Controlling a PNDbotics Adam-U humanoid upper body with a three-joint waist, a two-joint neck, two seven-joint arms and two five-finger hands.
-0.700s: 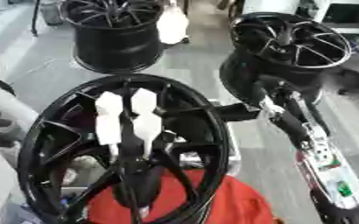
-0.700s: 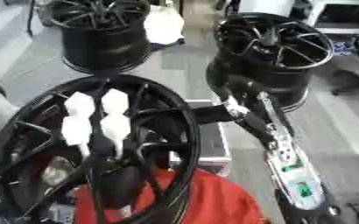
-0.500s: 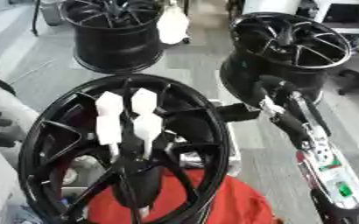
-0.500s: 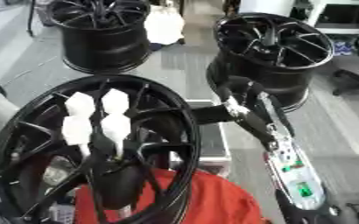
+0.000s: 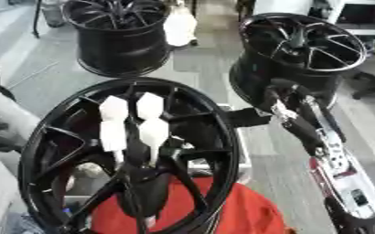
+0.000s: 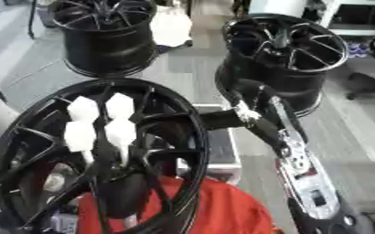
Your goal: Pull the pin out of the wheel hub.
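A large black spoked wheel hub (image 5: 62, 132) stands tilted in front of me, over a red cloth. My left hand (image 5: 135, 123) is at the left edge of my view, beside the hub. Its fingers are black, and it looks open. White pins with six-sided heads stand near the hub's centre. My right arm comes in from the lower right, and my right hand (image 5: 249, 118) is at the outside of the hub's right rim. How it holds there does not show.
Two more black wheels stand on the floor behind, one at the back left (image 5: 123, 34) and one at the back right (image 5: 302, 55). A white bag (image 5: 179, 27) sits between them. The red cloth (image 6: 222, 210) and a pale box (image 6: 221, 153) lie beneath the hub.
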